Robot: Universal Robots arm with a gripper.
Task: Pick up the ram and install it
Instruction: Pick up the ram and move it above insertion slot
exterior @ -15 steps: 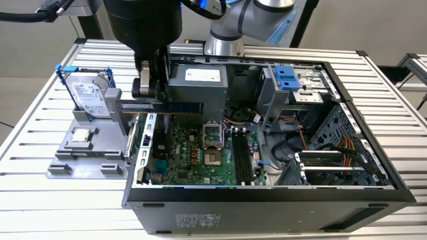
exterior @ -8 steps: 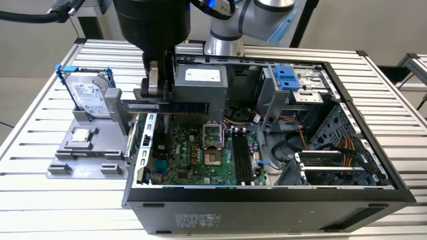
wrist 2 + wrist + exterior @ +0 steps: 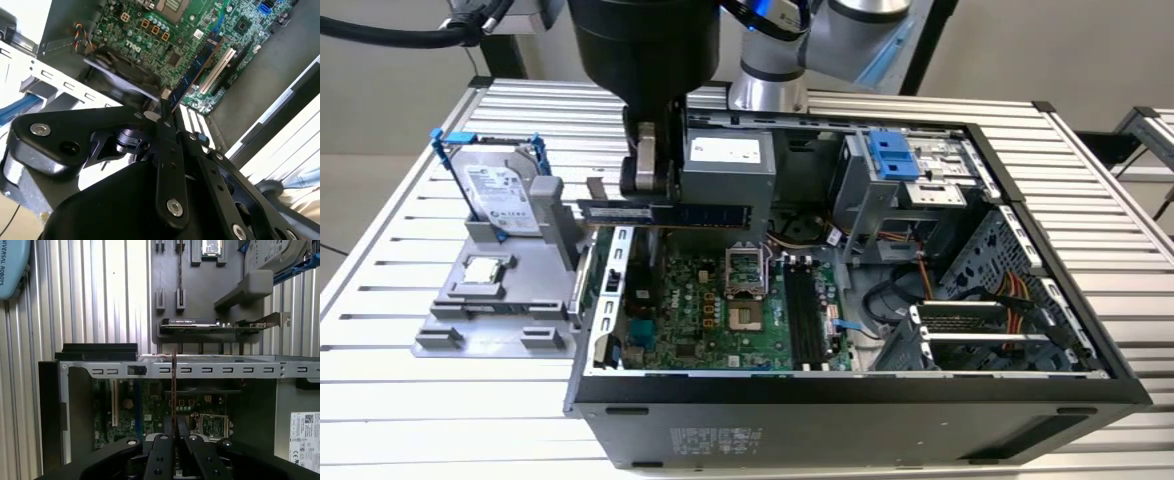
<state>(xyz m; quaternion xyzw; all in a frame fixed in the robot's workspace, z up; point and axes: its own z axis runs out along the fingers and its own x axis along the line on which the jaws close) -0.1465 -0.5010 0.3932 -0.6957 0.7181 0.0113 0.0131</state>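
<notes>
Exterior view: the arm [image 3: 767, 70] reaches straight down, fingers [image 3: 644, 170] clamped on the ram [image 3: 687, 213] above the case [image 3: 854, 400].

White sticker [image 3: 724, 149] on grey power supply [image 3: 727, 182]: small print, not legible. Hard drive [image 3: 500, 192] label: not legible. Light-blue cover [image 3: 11, 262]: dark capital lettering. Motherboard [image 3: 240, 30]: white logo mark.

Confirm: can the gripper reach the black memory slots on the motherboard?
Likely yes. The gripper, shut on the memory stick, hangs over the open case near its wall on the exterior view's left. Nothing covers the slots, so the way down looks free.
</notes>
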